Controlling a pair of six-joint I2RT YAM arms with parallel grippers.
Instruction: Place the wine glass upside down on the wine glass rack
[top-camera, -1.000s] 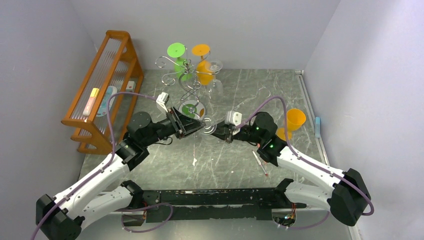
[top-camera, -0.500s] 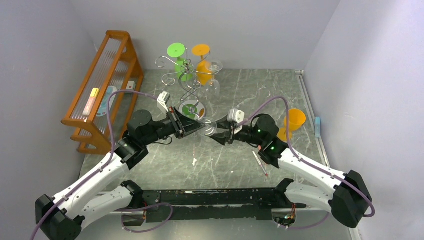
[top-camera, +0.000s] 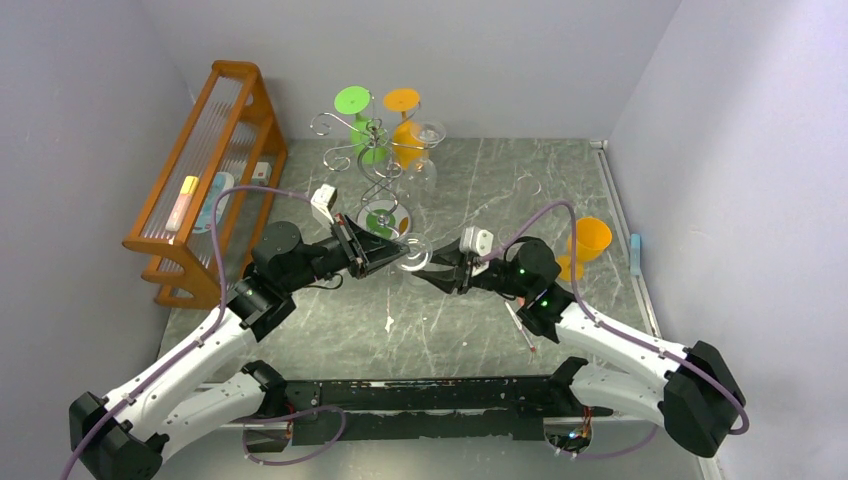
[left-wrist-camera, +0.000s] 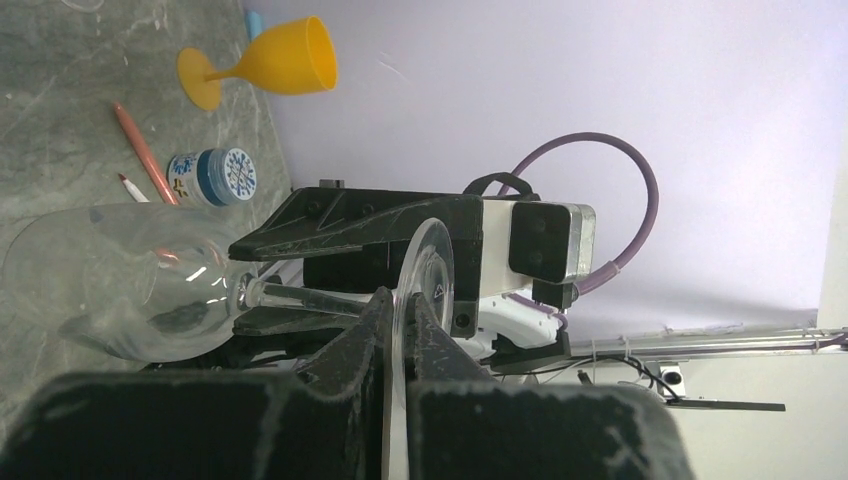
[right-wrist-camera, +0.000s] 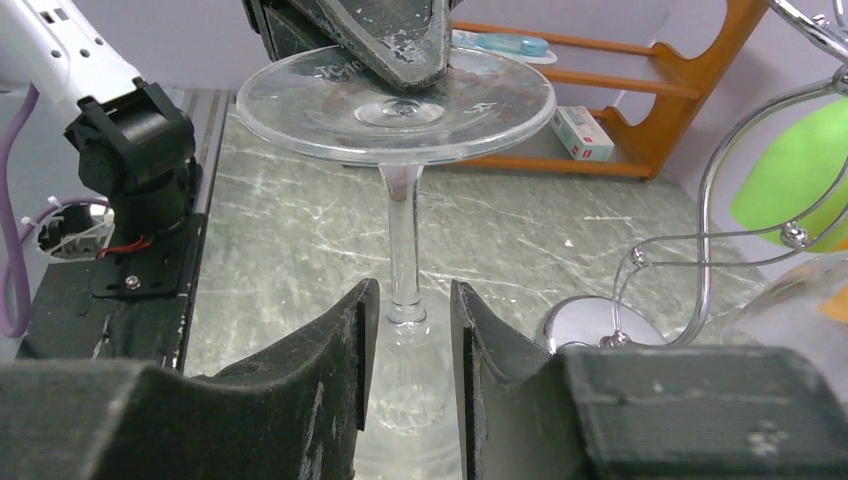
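Since a second earlier the left hand (top-camera: 398, 247) had pinched the foot of the wine glass (top-camera: 416, 256), and the right hand (right-wrist-camera: 408, 300) had let go, its fingers now spread either side of the stem without touching it. The blue label on the small bottle (left-wrist-camera: 212, 176) was too small to read. The glass was held upside down above the bench (top-camera: 470, 330), between both hands, near the wine glass rack (top-camera: 372, 170).

**White arms, black joints, purple cables**

The left arm (top-camera: 200, 350) and right arm (top-camera: 620, 345) have white shells, black joints and black base blocks. A purple cable (left-wrist-camera: 590, 138) loops along each to a white camera box (top-camera: 322, 205) at the wrist. The fingers (right-wrist-camera: 320, 400) are black, scuffed, wedge-shaped plastic.
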